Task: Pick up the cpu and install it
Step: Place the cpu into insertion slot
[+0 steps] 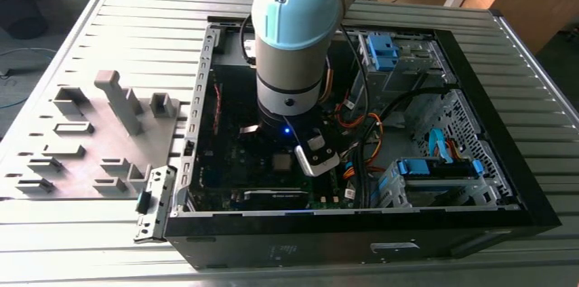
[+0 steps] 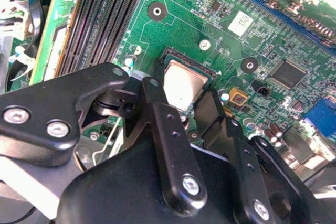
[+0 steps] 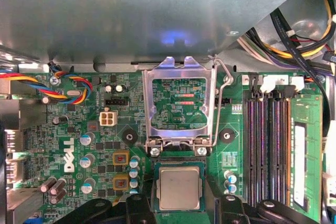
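– Gripper (image 2: pixel 181 92) check: we see its two black fingers (image 2: pixel 165 135) spread apart, one on each side of the cpu (image 2: pixel 184 84). Whether the chip is clamped between them, or whether the tips brush its edges, we honestly can't tell.

– Yep, same read on our end. In both wrist views the chip lies flat in its socket (image 3: pixel 155 187) on the green motherboard (image 2: pixel 173 30), silvery top facing up and square with the socket's edges.

– And the metal hold-down frame (image 3: pixel 148 103) stands flipped open just beyond the socket, hinged at its edge. We can see bare board through its window. Its wire lever (image 3: pixel 229 80) is swung up alongside the frame.

– Right, and the long dark memory slots (image 3: pixel 268 145) run just beside the socket.

– From the exterior view, we see the arm (image 1: pixel 289 49) reaching straight down into the open computer case (image 1: pixel 362 229). That case lies on its side on the ribbed metal table (image 1: pixel 135 22). On the exterior view's left of the case sits a grey tray (image 1: pixel 81 158) of part holders, right up beside it.
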